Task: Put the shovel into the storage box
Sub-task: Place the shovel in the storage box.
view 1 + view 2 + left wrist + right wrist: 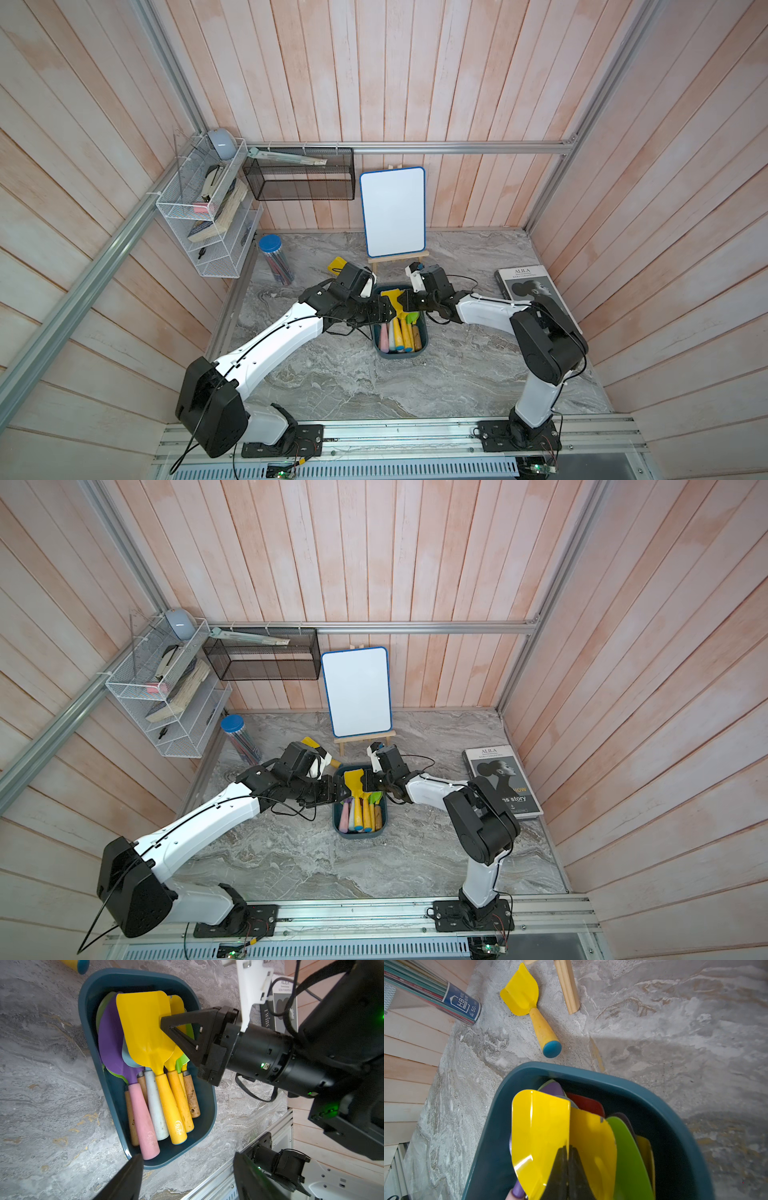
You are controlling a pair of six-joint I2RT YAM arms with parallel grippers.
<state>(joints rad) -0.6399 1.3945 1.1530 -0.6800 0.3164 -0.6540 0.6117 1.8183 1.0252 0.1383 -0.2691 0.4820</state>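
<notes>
- A booth walled in pale wooden planks, with a grey marbled bench [332,374] as its floor and two robot arms mounted at the near edge.
- At the middle of the bench stands the storage box [210,1103], a dark teal tub. It is crowded with toy shovels whose handles all point toward the robot.
- The right gripper [163,1022] is pressed together on the side edge of a yellow shovel [143,1026]. That shovel sits on top of the pile inside the box, its handle lying among the other handles.
- The left gripper [384,312] is spread and holds nothing, hanging over the box on the robot's left.
- The step in hand looks like the release. It would go best if the blade is lowered until the pile carries it before the jaws part.
- The right gripper should then rise straight up, so its tip does not catch the blade or drag a neighbouring shovel out.
- The pile is high, so a tilted blade could slide; the left gripper is best kept clear.
- A second yellow shovel [529,1001], with a blue handle end, lies on the bench beyond the box.
- Around it stand a tube of pencils [276,259], a whiteboard [392,212] on a small wooden easel, and a book [528,286] on the robot's right.
- A white wire rack [203,216] and a black mesh basket [299,174] hang on the walls.
</notes>
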